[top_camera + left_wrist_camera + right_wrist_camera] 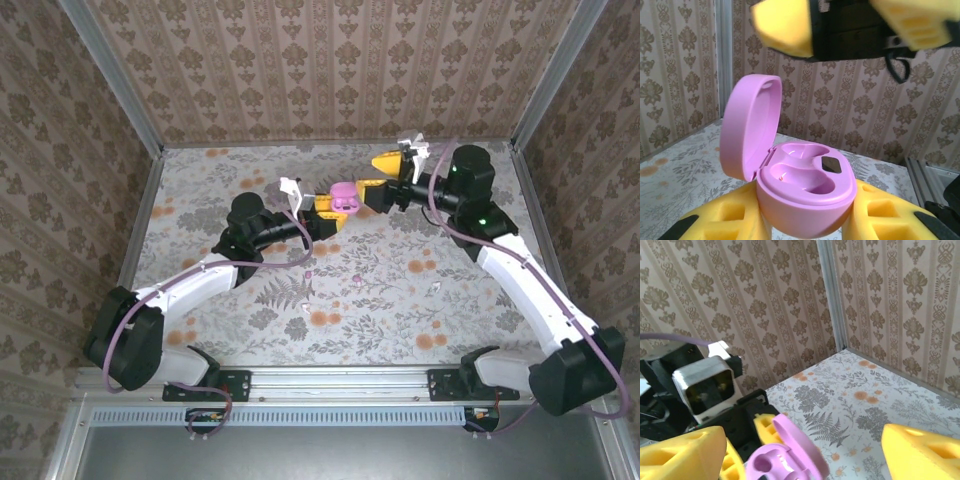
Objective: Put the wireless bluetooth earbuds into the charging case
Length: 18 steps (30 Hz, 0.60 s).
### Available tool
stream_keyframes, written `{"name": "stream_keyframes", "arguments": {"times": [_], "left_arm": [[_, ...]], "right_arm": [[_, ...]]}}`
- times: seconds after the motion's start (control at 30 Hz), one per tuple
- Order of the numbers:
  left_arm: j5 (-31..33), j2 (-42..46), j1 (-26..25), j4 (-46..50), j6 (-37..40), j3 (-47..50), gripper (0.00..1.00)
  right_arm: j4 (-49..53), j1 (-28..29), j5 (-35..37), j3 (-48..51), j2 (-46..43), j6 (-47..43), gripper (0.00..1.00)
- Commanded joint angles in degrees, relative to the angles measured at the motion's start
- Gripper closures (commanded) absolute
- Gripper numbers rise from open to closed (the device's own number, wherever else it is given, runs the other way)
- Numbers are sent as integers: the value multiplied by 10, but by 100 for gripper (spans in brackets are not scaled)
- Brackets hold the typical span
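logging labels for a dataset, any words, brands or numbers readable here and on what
None readable.
The open pink charging case bears no lettering on lid or body; the dark patch inside it is blank.
The patterned walls and floral table carry only ornament.

Between the yellow left fingers [730, 220] the case [805, 210] is plain lilac-pink, with a glossy black patch [830, 164] between the wells. The right fingers [925, 450] are yellow too. Beneath the jaws the table [400, 300] is printed with grey ferns and orange flower spots; beyond them the walls [330, 70] carry brown damask stripes. A cable [675, 338] is purple
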State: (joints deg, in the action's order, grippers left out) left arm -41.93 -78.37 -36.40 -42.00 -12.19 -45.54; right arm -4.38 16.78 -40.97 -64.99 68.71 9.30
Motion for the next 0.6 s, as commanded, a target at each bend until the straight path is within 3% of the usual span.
{"name": "stream_keyframes", "arguments": {"times": [0.0, 0.13, 0.27, 0.4, 0.57], "left_arm": [[16, 20, -1, -5, 13, 8, 67], [40, 30, 0, -16, 14, 22, 67], [65, 48, 0, -13, 20, 33, 67], [85, 74, 0, 11, 38, 41, 67], [114, 107, 0, 20, 52, 64, 67]], "right_arm": [[90, -18, 82, -15, -40, 30, 22], [219, -80, 158, -16, -14, 81, 38], [286, -122, 117, 10, 43, 127, 52], [319, -110, 52, 14, 122, 132, 65], [401, -40, 95, -21, 213, 104, 66]]}}
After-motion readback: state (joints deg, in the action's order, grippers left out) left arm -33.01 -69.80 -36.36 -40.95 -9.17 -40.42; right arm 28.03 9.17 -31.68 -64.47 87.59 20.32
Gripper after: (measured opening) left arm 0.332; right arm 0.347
